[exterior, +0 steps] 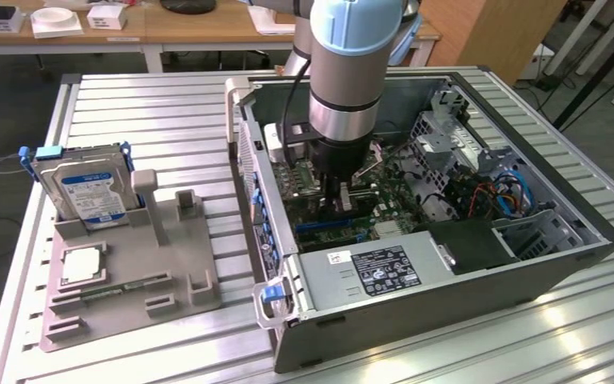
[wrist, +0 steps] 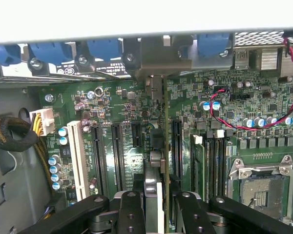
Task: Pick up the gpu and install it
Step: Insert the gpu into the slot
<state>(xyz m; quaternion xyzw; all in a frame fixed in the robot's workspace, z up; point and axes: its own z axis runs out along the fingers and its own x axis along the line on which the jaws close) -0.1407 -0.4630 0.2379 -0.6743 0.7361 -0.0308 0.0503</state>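
1. Wrist view: my gripper (wrist: 155, 207) is partly closed, clamping the gpu (wrist: 157, 139) by its upper edge.
2. The gpu stands edge-on over the motherboard (wrist: 224, 105), directly below me, its long axis parallel to the expansion slots (wrist: 98, 161).

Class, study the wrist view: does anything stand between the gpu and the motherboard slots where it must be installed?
Nothing visible does. The hand grips the gpu edge-on right at the motherboard's long slots. The red-and-black wire and the sleeved cable bundle lie well off to either side.
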